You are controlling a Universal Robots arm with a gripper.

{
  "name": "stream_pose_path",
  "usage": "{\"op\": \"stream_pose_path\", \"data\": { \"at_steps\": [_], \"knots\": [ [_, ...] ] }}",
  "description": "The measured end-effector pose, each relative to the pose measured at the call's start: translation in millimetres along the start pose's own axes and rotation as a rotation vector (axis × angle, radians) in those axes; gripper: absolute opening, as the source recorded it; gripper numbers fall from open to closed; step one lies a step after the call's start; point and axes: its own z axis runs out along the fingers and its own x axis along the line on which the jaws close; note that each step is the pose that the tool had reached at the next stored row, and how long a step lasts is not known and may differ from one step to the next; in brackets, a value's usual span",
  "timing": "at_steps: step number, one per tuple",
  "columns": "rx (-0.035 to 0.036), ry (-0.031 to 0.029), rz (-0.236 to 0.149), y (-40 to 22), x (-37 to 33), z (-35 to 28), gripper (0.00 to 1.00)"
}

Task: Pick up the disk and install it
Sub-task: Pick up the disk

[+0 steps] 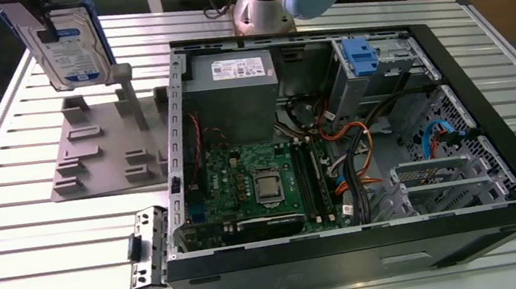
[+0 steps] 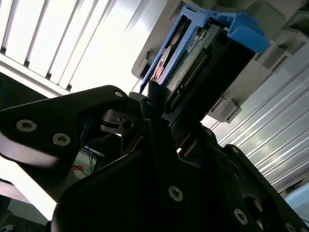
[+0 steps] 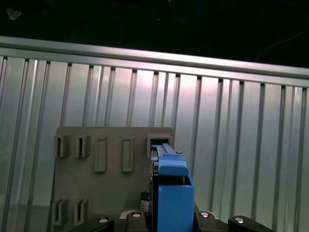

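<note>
Above the grey rack [image 1: 94, 156], the tool [image 2: 166, 113] is clamped on the disk [image 1: 72, 52], holding it in the air.

The silver blue-framed disk [image 1: 67, 46] hangs above the grey plastic slotted stand [image 1: 104, 158], one tall post [image 1: 127, 94] close by its lower corner. The black computer case [image 1: 350, 265] lies open upward — inside, black and orange cables [image 1: 354, 149] cross before the blue-fronted grey drive cage [image 1: 366, 66], with the grey boxy power supply [image 1: 231, 93] alongside.
</note>
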Motion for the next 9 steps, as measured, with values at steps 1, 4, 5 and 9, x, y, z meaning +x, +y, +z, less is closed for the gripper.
{"op": "stream_pose_path", "data": {
  "at_steps": [1, 4, 5, 9],
  "knots": [
    [0.0, 0.0, 0.0, 0.0, 0.0, -0.7, 0.36],
    [0.0, -0.0001, 0.0, 0.1, -0.1, -2.4, 0.36],
    [-0.0001, -0.0001, 0.0, 0.1, -0.1, -3.1, 0.36],
    [-0.0001, -0.0001, 0.0, 0.2, -0.2, -5.6, 0.36]
  ]
}}
